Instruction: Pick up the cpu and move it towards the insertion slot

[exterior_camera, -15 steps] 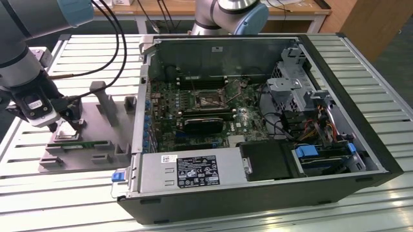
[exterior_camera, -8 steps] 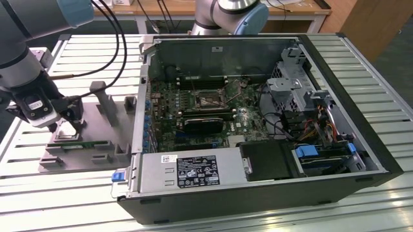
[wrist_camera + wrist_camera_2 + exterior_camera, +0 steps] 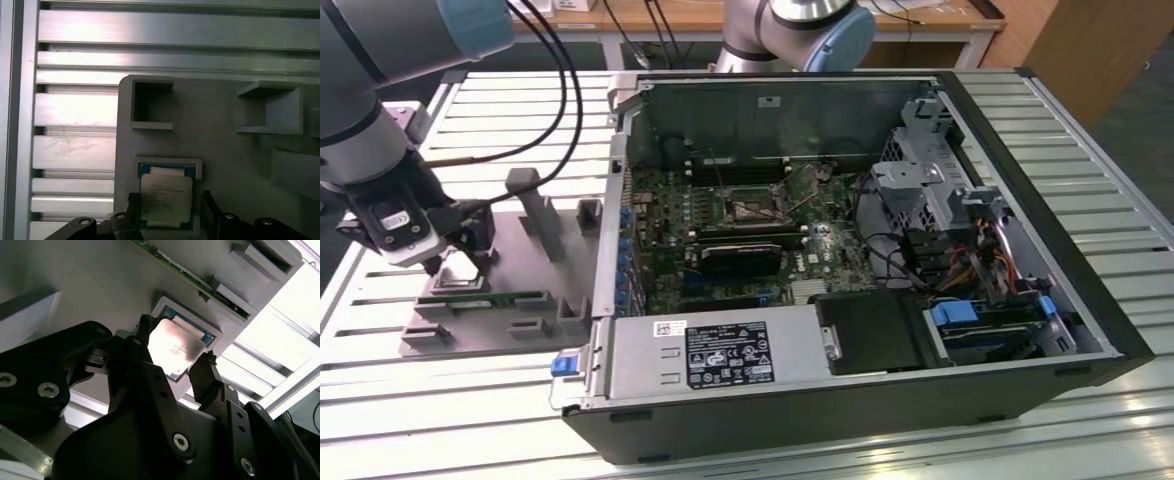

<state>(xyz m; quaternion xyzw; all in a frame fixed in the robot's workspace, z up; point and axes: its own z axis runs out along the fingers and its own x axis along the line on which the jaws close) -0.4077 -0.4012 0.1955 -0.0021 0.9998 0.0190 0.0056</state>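
Gripper [image 3: 454,268] is down over the grey holder tray [image 3: 520,270], which sits on the slatted aluminium desk [image 3: 520,100] at the exterior view's left, just beside the open PC case [image 3: 1067,330]. Both wrist views show it straddling the cpu [image 3: 166,197]. The black fingers [image 3: 206,207] are spread just wider than the chip. One is right at its edge and a thin gap shows at the other in the first wrist view, so it's not clamped as far as I can see.

The cpu lies silver top up in a small square pocket [image 3: 196,167] of the tray, with a blue-green rim peeking out around it. In the second wrist view it looks a touch skewed against that pocket, and I can't tell if it's fully seated. The same tray also carries a green memory stick [image 3: 480,297] in its own long slot near the gripper, plus a couple of box-shaped pockets [image 3: 152,105].

Inside the case is the motherboard [image 3: 660,230], with the insertion slot [image 3: 750,205] and its metal bracket roughly mid-board, well apart from the cpu. A power supply [image 3: 707,355] runs along the near wall and a drive cage [image 3: 941,200] sits at the exterior view's right.
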